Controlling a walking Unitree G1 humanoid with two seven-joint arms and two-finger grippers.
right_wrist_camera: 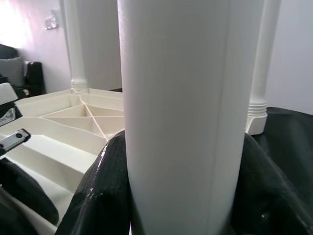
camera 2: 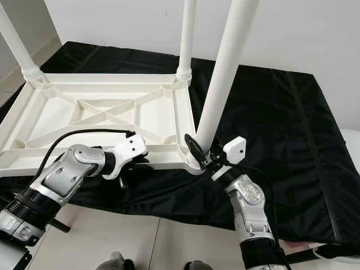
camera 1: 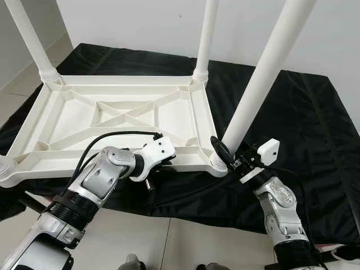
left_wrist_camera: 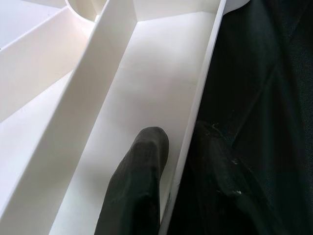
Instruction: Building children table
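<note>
Right gripper [camera 1: 224, 153], lower centre-right of the frame, pinches the base of the near white cylindrical plastic leg [camera 1: 264, 76] at its corner socket. Left gripper [left_wrist_camera: 168, 169] clamps the near rim of the upturned white ribbed plastic tabletop [camera 1: 121, 115] on the black cloth [camera 1: 298, 112]. Three legs stand upright; the lower-left corner shows just the base of a fourth.

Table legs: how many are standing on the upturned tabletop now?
3 clearly stand: the far left leg, the far right leg and the near right leg, which the right gripper clasps. At the near left corner a fourth shows just its base, the rest beyond the frame.
</note>
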